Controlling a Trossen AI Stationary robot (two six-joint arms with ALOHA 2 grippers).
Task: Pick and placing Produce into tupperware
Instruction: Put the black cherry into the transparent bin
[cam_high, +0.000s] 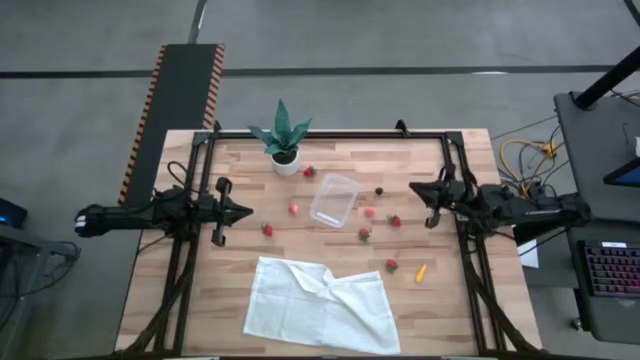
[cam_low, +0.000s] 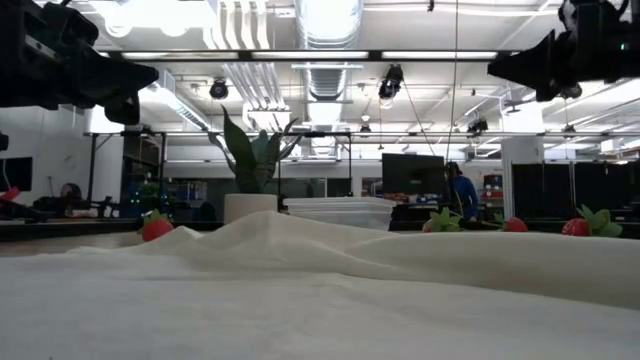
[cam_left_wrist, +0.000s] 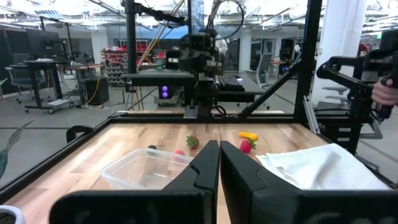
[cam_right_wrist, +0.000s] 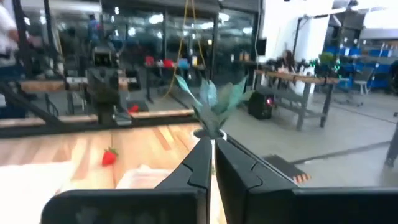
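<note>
The clear tupperware (cam_high: 334, 200) stands open at the table's middle, with nothing I can see inside it. Red strawberry pieces (cam_high: 369, 212) lie scattered around it on the wood. A dark berry (cam_high: 380, 191) lies to its right, and an orange-yellow piece (cam_high: 421, 271) lies nearer the front right. My left gripper (cam_high: 245, 211) hovers shut at the left side, pointing level toward the tupperware (cam_left_wrist: 146, 171). My right gripper (cam_high: 415, 187) hovers shut at the right side, above the table. In its wrist view (cam_right_wrist: 211, 144) it faces the plant (cam_right_wrist: 211, 99) and one strawberry (cam_right_wrist: 109, 156).
A potted green plant (cam_high: 283, 140) stands at the far edge. A crumpled white cloth (cam_high: 320, 305) covers the near middle and fills the low view's foreground (cam_low: 320, 290). Black frame rails (cam_high: 180, 260) run along the table's left and right sides.
</note>
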